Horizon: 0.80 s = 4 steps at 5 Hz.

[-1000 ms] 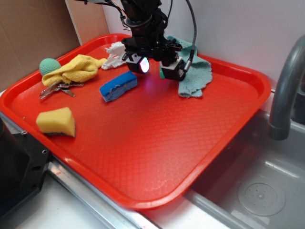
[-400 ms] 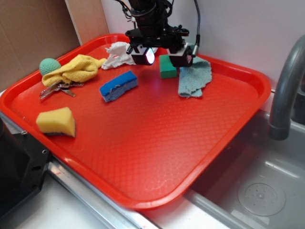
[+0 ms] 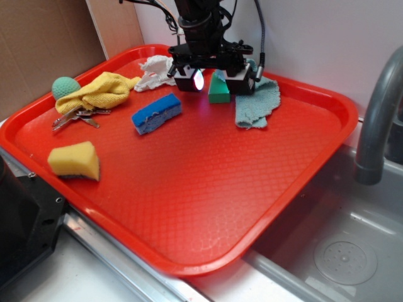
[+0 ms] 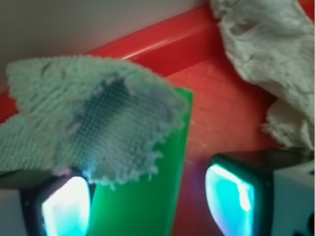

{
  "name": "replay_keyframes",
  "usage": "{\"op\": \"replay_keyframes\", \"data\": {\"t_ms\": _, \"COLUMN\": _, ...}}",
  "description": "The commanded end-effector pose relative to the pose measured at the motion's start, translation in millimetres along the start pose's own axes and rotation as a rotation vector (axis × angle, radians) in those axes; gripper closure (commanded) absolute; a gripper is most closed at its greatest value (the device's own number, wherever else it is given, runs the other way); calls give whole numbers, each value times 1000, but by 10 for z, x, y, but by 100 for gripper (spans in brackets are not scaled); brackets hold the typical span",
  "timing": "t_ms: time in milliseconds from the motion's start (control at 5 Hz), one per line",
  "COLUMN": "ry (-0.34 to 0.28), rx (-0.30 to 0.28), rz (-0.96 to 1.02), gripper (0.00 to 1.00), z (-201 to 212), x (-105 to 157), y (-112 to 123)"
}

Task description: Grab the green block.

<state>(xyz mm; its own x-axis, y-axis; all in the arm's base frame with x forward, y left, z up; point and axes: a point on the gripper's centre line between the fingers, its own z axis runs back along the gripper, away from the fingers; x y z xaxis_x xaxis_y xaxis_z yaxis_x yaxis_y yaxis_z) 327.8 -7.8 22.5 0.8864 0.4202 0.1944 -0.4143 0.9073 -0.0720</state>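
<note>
**Tool straddling the green block at the far edge of the tray**

The tool (image 3: 217, 77) stood low over the far side of the red tray (image 3: 189, 207), its two fingers spread apart with a clear gap between the lit pads (image 4: 231, 199). It had hold of nothing. The green block (image 4: 142, 196) sat between the fingers in the wrist view, lying close to or against the left-hand pad and leaving bare tray floor before the right-hand one. From the exterior view the block (image 3: 218, 90) showed just under the tool, resting on the tray and perhaps tipped on an edge; whether it lay flat could not be told.

A corner of the teal cloth (image 4: 93, 123) draped over the block's top and reached down to the left-hand pad. That was the main hazard: closing then would likely have pinched the cloth along with the block, or let the pad slip on the fabric. Because the block was off-centre, a good grasp called for shifting the tool slightly so the block sat midway between the pads, settling low enough for the pads to meet its flat faces, then closing squarely.

The white crumpled rag (image 4: 268, 64) lay ahead of the right-hand finger, apart from it, and the blue sponge (image 3: 157, 113) was well clear to one side.
</note>
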Motion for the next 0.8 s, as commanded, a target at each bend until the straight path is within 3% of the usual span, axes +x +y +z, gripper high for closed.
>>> {"op": "replay_keyframes", "data": {"t_ms": 0, "ry": 34, "rx": 3, "rz": -121, "gripper": 100, "z": 220, "x": -12, "y": 206}}
{"op": "replay_keyframes", "data": {"t_ms": 200, "ry": 13, "rx": -30, "rz": -197, "gripper": 100, "z": 554, "x": -229, "y": 348}}
{"op": "replay_keyframes", "data": {"t_ms": 400, "ry": -19, "rx": -21, "rz": -279, "gripper": 100, "z": 940, "x": -432, "y": 277}}
{"op": "replay_keyframes", "data": {"t_ms": 600, "ry": 5, "rx": -42, "rz": -342, "gripper": 100, "z": 1487, "x": -632, "y": 180}}
